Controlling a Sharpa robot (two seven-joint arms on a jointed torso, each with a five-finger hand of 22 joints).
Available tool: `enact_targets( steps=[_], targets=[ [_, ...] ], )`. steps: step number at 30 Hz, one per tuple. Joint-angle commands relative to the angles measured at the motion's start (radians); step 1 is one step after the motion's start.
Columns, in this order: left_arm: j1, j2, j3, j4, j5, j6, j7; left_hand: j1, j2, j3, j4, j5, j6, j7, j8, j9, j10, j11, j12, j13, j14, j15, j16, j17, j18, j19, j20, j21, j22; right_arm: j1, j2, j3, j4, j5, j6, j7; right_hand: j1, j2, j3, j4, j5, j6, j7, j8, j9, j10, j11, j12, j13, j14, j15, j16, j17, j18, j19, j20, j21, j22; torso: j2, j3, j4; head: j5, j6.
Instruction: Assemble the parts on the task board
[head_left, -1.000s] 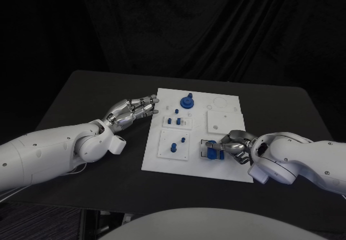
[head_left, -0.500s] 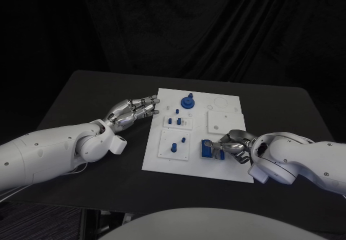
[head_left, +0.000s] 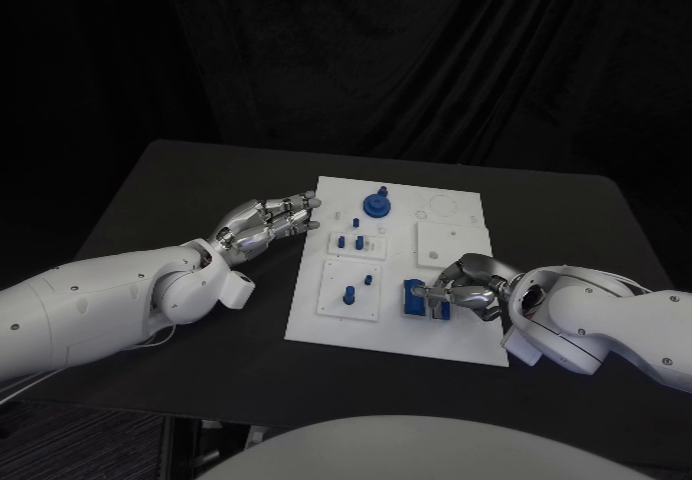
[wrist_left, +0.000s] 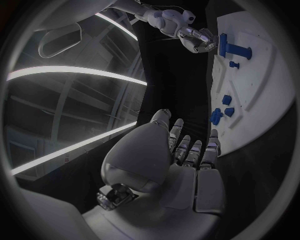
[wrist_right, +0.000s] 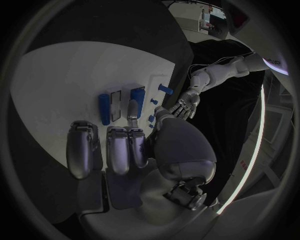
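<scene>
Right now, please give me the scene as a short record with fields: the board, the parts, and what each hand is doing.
surface: black table
task board: white plate in the middle of the table
blue parts: round piece with a knob at the far end; small pieces in the middle; peg nearer; block by the right hand
left hand: beside the board's left edge, fingers near its rim, holding nothing
right hand: on the board at the blue block, one fingertip at its top; firm grip cannot be told
</scene>
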Motion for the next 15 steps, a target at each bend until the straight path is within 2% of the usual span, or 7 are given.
enact_targets(
  steps=[1,3,5,6,10,15],
  targets=[
    [-0.003,0.000,0.001,0.001,0.002,0.015,0.009,0.009,-0.001,0.003,0.000,0.004,-0.001,0.005,0.003,0.000,0.002,0.006,0.002,0.001,-0.004,0.005,0.000,-0.001,-0.017,0.000,-0.001,-0.003,-0.001,0.000,-0.006,0.000,0.014,-0.143,-0.019,0.070,0.047,-0.005,-0.014,-0.022,0.003,-0.012,-0.007,0.060,0.046,0.105,-0.013,0.003,0.263,0.103,-0.005,0.005,0.257,0.004,0.052,-0.008,0.008,0.227,0.000,0.0005,0.0003,-0.004,0.000],
    [-0.004,0.000,0.001,0.001,0.002,0.016,0.009,0.009,0.000,0.005,0.000,0.003,0.000,0.006,0.003,0.000,0.002,0.007,0.002,0.001,-0.004,0.006,0.000,-0.001,-0.017,0.001,0.000,-0.002,-0.001,-0.001,-0.009,0.000,0.019,-0.172,-0.013,0.072,0.079,-0.005,-0.044,-0.034,0.003,-0.052,-0.016,0.158,0.135,0.105,-0.021,0.003,0.263,0.102,-0.013,0.004,0.255,0.004,0.052,-0.015,0.008,0.227,0.000,0.0003,0.0001,-0.005,0.000],
    [-0.004,0.000,0.001,0.001,0.002,0.016,0.009,0.009,0.000,0.005,0.000,0.003,0.000,0.006,0.003,0.000,0.002,0.007,0.002,0.001,-0.004,0.006,0.000,-0.001,-0.017,0.001,0.000,-0.002,-0.001,-0.002,-0.010,0.000,0.021,-0.190,-0.007,0.072,0.097,-0.005,-0.054,-0.043,0.004,-0.064,-0.020,0.199,0.171,0.105,-0.026,0.003,0.263,0.102,-0.015,0.004,0.255,0.004,0.052,-0.017,0.007,0.227,0.000,0.0004,-0.0005,-0.004,0.000],
    [-0.004,0.001,0.001,0.001,0.002,0.016,0.009,0.009,0.000,0.005,0.000,0.003,0.000,0.006,0.003,0.000,0.002,0.007,0.002,0.001,-0.004,0.006,0.000,-0.001,-0.017,0.001,0.000,-0.002,-0.001,-0.002,-0.010,0.000,0.021,-0.195,-0.005,0.072,0.108,-0.005,-0.067,-0.046,0.003,-0.082,-0.023,0.243,0.212,0.105,-0.031,0.003,0.263,0.102,-0.019,0.004,0.255,0.004,0.052,-0.020,0.008,0.227,0.000,0.0002,-0.0009,-0.004,0.000],
    [-0.005,0.001,0.001,0.001,0.002,0.017,0.008,0.009,0.000,0.005,0.000,0.003,0.000,0.006,0.003,0.000,0.002,0.007,0.002,0.001,-0.004,0.006,0.000,-0.001,-0.017,0.001,0.000,-0.002,-0.001,-0.004,-0.008,0.000,0.019,-0.212,0.011,0.068,0.131,-0.003,-0.084,-0.054,0.004,-0.102,-0.031,0.304,0.270,0.105,-0.036,0.003,0.263,0.102,-0.023,0.004,0.255,0.004,0.053,-0.025,0.008,0.227,0.001,0.0004,-0.0021,-0.002,0.000],
    [-0.006,0.000,0.001,0.001,0.002,0.018,0.008,0.009,0.000,0.005,0.000,0.003,0.000,0.006,0.003,0.000,0.002,0.007,0.002,0.001,-0.004,0.006,0.000,-0.001,-0.017,0.001,0.000,-0.002,-0.001,-0.009,-0.004,0.000,0.011,-0.221,0.024,0.060,0.152,-0.004,-0.093,-0.062,0.005,-0.115,-0.035,0.340,0.306,0.105,-0.039,0.003,0.263,0.102,-0.027,0.004,0.256,0.004,0.053,-0.028,0.007,0.227,0.000,0.0002,-0.0024,0.000,0.000]
  ],
)
